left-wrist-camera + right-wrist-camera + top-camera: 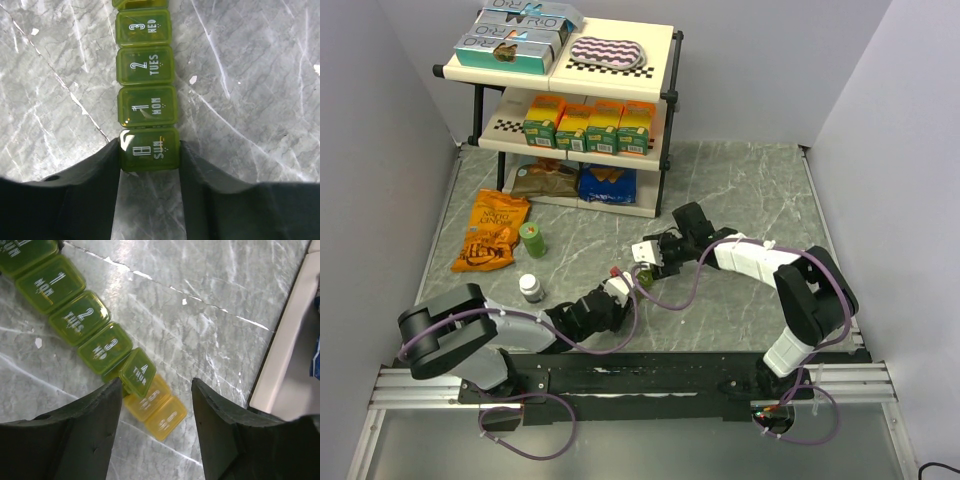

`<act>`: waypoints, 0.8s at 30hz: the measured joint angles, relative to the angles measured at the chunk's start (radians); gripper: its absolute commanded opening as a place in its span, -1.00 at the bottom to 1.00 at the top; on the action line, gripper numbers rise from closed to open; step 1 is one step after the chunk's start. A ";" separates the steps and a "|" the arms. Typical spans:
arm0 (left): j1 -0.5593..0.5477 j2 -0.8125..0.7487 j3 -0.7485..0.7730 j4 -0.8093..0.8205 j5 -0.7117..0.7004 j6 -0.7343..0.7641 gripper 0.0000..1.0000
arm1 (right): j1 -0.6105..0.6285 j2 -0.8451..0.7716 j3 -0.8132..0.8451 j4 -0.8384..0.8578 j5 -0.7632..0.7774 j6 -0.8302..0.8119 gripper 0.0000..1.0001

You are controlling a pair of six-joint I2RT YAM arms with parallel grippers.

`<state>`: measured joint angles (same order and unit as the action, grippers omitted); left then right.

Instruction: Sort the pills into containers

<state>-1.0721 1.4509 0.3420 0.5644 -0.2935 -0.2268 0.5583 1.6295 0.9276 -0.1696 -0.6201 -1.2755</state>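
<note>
- Grey marbled tabletop fills the work area, with a stocked shelf at 12 o'clock and two bottles toward 9 o'clock of centre.
- The weekly pill organiser strip lies flat near centre, between the two arms. From my left wrist camera it runs off toward 12 o'clock.
- My left gripper pinches the SUN compartment, with one finger against each side wall.
- My right gripper stands spread over the yellow end. Its left finger is just beside the THUR lid, which is tilted up.
- I can't see a pill in either gripper.
- Risk: I hold only the end cell, so a sideways nudge on that lid could swing the whole strip round the pinch.
- Risk: the half-raised lid could snap shut or catch the finger, dragging the strip.
</note>
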 measured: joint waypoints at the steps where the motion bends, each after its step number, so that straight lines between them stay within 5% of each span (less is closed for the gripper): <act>1: 0.000 0.001 0.000 0.002 0.001 0.000 -0.36 | 0.000 0.000 0.002 0.001 0.000 0.004 0.25; 14: -0.001 0.019 0.007 0.018 0.002 0.003 -0.79 | 0.000 0.073 0.087 0.030 0.037 0.114 0.12; 24: -0.001 0.031 0.016 0.020 0.003 0.008 -0.81 | 0.032 0.140 0.138 0.050 0.131 0.159 0.11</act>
<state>-1.0733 1.4818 0.3584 0.5846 -0.2905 -0.2188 0.5900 1.7699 1.0660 -0.1200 -0.4889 -1.1164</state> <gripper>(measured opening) 0.481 0.557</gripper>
